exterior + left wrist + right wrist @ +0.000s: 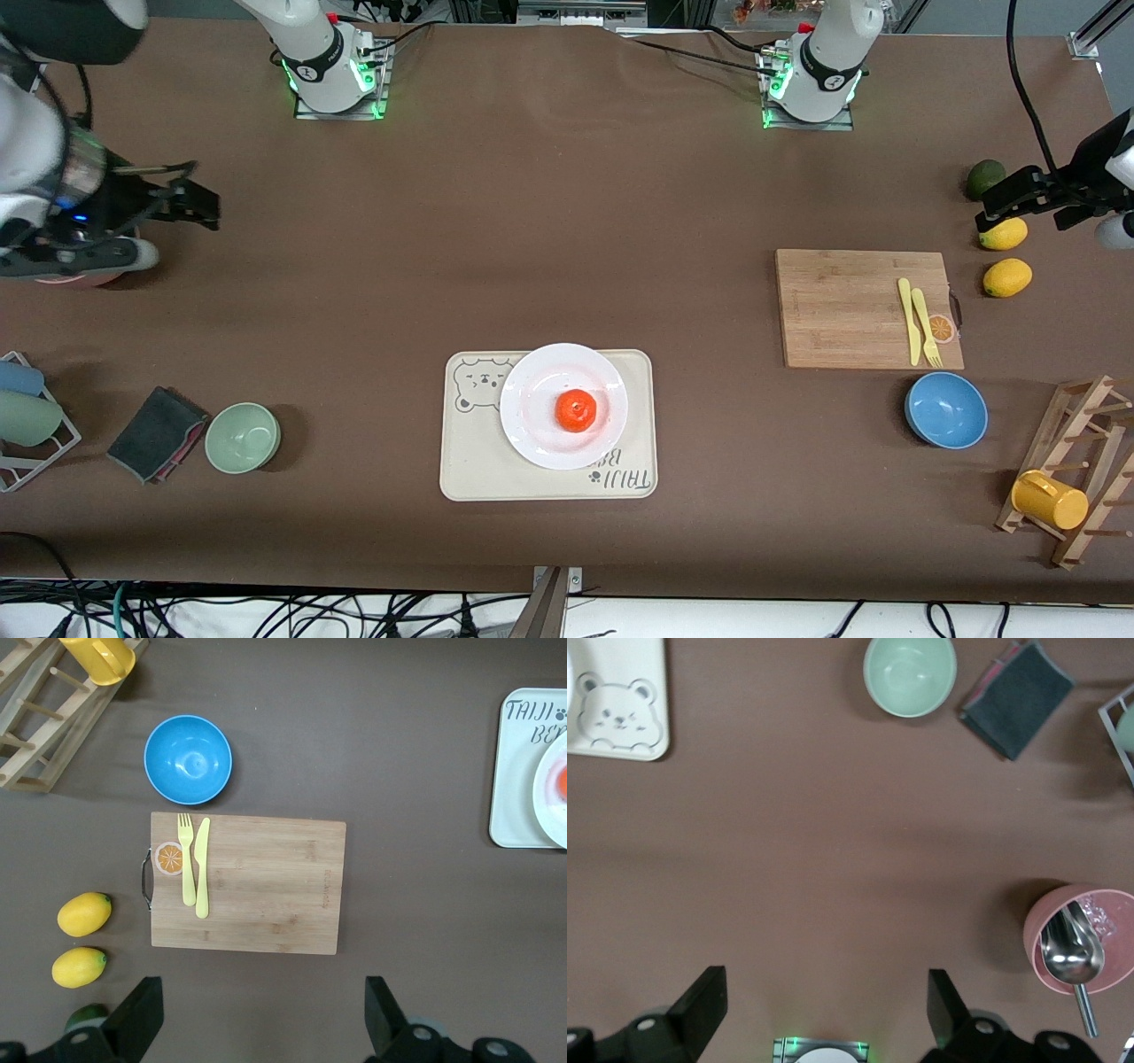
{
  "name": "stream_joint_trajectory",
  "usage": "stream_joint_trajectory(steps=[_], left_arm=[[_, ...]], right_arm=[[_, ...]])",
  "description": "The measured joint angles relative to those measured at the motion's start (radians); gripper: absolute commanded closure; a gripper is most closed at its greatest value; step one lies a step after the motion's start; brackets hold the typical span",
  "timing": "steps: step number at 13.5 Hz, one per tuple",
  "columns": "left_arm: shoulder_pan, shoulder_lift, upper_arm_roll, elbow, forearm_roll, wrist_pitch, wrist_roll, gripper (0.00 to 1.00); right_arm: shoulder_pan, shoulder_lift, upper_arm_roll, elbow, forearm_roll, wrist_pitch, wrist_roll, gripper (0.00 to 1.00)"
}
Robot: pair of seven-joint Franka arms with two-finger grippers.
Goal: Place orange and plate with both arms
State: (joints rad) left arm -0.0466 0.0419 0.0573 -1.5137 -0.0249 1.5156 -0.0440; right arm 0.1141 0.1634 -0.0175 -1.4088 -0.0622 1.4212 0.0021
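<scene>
orange [576,411] sits on the plate [532,425], well apart from both spread-open claws, left [1019,202] and right [182,206].

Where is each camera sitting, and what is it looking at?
Front view: high across the table, facing both arm bases; shows the orange on the plate, left gripper and right gripper.
Left wrist view: looks down on the cutting board and blue bowl; its open fingers show.
Right wrist view: looks down on the green bowl and pink cup; open fingers show.
Shared: both wrist views catch the bear tray.
</scene>
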Motion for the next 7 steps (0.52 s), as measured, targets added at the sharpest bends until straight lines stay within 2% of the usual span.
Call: stream_joint_trajectory(steps=[2,4,7], left_arm=[[-0.001,0.0,-0.008,0.0,0.0,-0.001,0.0,0.0],[-0.003,-0.001,-0.018,0.0,0.0,-0.004,0.0,0.0],[-0.005,-0.002,-0.043,0.0,0.0,-0.005,0.0,0.0]], right_arm=[[-0.071,-0.064,0.0,-0.13,0.019,0.101,-0.007,0.0],[-0.098,-0.134,0.002,-0.253,0.026,0.177,-0.007,0.0],[-0.1,-0.181,0.009,-0.313,0.038,0.212,0.003,0.0]])
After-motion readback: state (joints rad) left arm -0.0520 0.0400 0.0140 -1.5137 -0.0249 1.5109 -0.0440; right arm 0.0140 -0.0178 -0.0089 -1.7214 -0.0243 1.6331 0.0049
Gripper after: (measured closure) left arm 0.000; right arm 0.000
